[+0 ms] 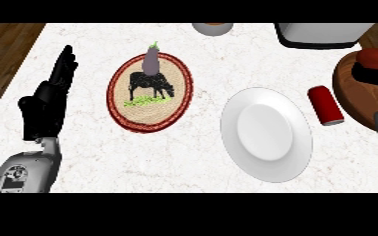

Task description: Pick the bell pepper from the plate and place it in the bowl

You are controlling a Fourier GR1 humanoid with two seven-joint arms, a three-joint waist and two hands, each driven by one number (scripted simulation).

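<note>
Left hand [46, 100], black, rests open with fingers straight near the pale marble surface [184, 165]'s left edge. Bare room lies between it and the red-rimmed round plate with a cow picture [125, 111], beside the plain white plate [266, 135]. A purple eggplant-like vegetable [152, 60] stands at the cow plate's far rim. A red can [325, 105] lies near the right edge.

I can read no words, brands or numbers anywhere. The nearest thing to a sign is a black cow picture on the red-rimmed plate [150, 92]; the grey panel on my left forearm [18, 174] bears marks too small to read.
</note>
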